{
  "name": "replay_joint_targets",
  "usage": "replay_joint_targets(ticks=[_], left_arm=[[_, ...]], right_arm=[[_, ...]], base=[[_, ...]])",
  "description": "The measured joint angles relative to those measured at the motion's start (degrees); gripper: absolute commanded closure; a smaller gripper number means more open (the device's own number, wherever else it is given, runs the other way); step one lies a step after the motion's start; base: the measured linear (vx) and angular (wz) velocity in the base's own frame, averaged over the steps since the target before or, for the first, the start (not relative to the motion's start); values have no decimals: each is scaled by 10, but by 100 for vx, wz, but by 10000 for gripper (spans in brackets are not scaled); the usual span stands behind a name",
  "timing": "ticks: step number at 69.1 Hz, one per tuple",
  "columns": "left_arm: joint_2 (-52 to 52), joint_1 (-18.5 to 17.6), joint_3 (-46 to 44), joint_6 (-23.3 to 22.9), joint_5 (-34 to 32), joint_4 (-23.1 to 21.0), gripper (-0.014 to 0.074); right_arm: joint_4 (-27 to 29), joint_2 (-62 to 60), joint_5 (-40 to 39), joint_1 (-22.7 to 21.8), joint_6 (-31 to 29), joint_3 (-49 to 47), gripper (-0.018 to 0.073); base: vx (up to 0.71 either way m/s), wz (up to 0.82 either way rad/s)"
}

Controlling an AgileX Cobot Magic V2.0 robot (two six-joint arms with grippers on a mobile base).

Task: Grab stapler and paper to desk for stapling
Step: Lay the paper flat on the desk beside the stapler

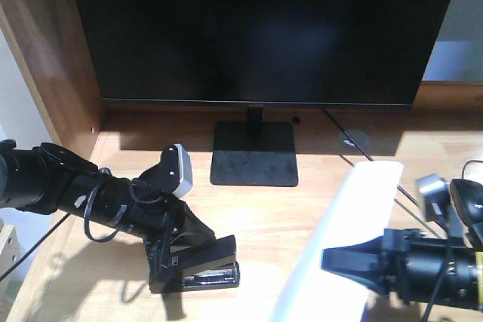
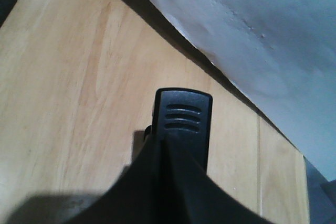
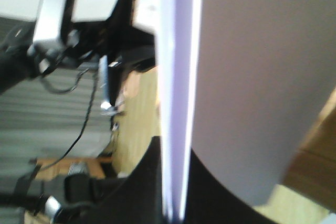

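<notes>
Your right gripper [image 1: 332, 259] pinches the paper [image 1: 364, 205], its length aimed right of the monitor stand [image 1: 254, 156]; left gripper [image 1: 177, 258] clasps the stapler [image 1: 210, 269] crosswise.

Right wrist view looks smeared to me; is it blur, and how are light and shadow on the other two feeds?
Right wrist view: yes, blurred throughout; the paper sits close to the lens, its edge glaring white-violet. Left wrist view: fairly sharp, the stapler dark, shadow pooling lower left on the desk. Front view: harsh sunlight, paper washed out, hard-edged shadows on the desk.
</notes>
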Motion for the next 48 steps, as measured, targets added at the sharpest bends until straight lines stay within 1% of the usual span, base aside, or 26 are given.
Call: replay_joint_targets(ticks=[5, 13, 19, 32, 41, 48], left_arm=[[0, 0, 0, 0, 0, 0, 603], [0, 0, 0, 0, 0, 0, 603], [0, 0, 0, 0, 0, 0, 603], [0, 0, 0, 0, 0, 0, 603], [0, 0, 0, 0, 0, 0, 603], [0, 0, 0, 0, 0, 0, 603]], right_arm=[[17, 0, -3, 23, -10, 0, 562], [14, 0, -4, 32, -18, 0, 562], [-11, 0, 18, 32, -18, 0, 562], [-92, 0, 117, 32, 7, 0, 562], [-101, 0, 167, 32, 19, 0, 562], [-101, 0, 185, 32, 16, 0, 562]], base=[[0, 0], [0, 0], [0, 0], [0, 0], [0, 0], [0, 0]])
